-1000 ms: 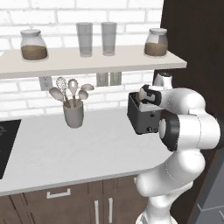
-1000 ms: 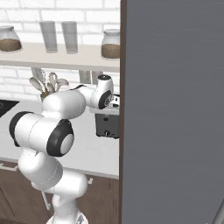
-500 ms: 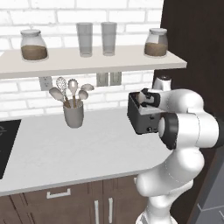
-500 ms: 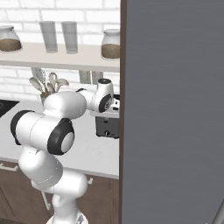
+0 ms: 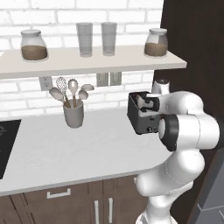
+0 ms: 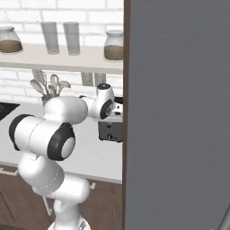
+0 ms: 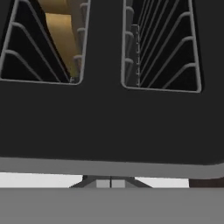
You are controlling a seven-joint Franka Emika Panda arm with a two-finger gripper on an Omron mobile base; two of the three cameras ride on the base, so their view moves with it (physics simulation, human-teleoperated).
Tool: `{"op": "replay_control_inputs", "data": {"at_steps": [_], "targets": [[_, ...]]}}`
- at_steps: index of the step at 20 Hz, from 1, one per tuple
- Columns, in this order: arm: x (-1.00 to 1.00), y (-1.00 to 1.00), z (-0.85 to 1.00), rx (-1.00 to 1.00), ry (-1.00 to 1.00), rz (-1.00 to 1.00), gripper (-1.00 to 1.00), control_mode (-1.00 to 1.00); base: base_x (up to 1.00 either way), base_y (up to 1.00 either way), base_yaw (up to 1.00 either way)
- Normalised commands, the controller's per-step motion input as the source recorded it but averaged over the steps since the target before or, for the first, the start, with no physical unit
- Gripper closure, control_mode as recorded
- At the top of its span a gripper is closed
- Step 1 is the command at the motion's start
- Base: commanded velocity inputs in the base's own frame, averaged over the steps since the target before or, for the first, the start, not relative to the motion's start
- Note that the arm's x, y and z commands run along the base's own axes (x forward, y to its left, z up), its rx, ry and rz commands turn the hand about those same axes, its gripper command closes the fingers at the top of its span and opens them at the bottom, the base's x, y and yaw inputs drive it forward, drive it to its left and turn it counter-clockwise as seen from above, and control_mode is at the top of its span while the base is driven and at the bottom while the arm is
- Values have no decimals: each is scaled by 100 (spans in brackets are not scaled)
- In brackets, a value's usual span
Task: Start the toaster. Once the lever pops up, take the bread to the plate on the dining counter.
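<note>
Jaws clenched on nothing, the gripper [image 7: 111, 182] hangs just over the near end of the toaster [image 5: 144, 113], bread [image 7: 61, 30] sitting in its left slot, so the start step is in hand: press the lever down.

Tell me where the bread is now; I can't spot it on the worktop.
The bread stands inside the left slot of the toaster in the hand view; the right slot holds none.
</note>
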Motion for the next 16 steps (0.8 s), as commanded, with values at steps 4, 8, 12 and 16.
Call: {"op": "replay_control_inputs", "data": {"at_steps": [4, 8, 12, 16], "targets": [[-24, 0, -97, -10, -14, 0, 100, -100, 0, 0, 0], [-23, 0, -100, -6, -14, 0, 100, -100, 0, 0, 0], [-22, 0, -100, -4, -12, 0, 100, -100, 0, 0, 0], [-49, 0, -100, -8, -7, 0, 100, -100, 0, 0, 0]]}}
